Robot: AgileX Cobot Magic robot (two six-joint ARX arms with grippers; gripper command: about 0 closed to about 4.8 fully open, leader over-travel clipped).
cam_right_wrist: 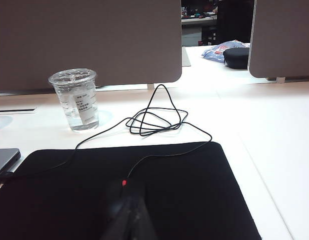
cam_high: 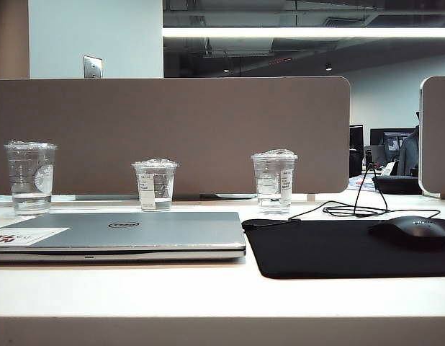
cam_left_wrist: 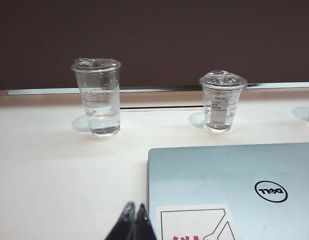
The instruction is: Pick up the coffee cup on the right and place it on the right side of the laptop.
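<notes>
- Coffee cup (cam_high: pixel 274 181): clear plastic, crinkled raised lid, narrow white label strip, clear liquid in the lower part. Stands upright on the desk (cam_high: pixel 208 295) near the partition (cam_high: pixel 172 133), behind the far left corner of the black mouse mat (cam_high: pixel 352 249).
- Handling, as a judgement: thin-walled and light, with the liquid putting the weight low. Walls likely flex under a hard squeeze, and the smooth plastic may slip. The lid looks too flimsy to bear a grip.
- Best hold, I reckon: across the body around mid-height, near the label, below the lid rim. Firm but not crushing; keep it upright so the liquid does not slosh.
- Laptop (cam_high: pixel 122 234): closed, flat on the desk, left of the mat. The cup sits just beyond its back right corner.
- Right hand (cam_right_wrist: pixel 128 216): fingers pressed together, empty, well above the desk at the near side of the mat with the mouse (cam_high: pixel 412 232) ahead and below. In the right wrist view the cup (cam_right_wrist: pixel 77 99) is well ahead and off toward the laptop side, well apart from the fingertips.
- A loose black cable (cam_right_wrist: pixel 154 120) coils on the desk behind the mat, to the right of the cup; a snag risk on the way in.
- Left hand (cam_left_wrist: pixel 132 222): fingers together, empty, by the laptop's (cam_left_wrist: pixel 234 185) near left corner. Not the arm for this cup.
- Two other clear cups (cam_high: pixel 30 177) (cam_high: pixel 155 184) stand further left; leave alone.
</notes>
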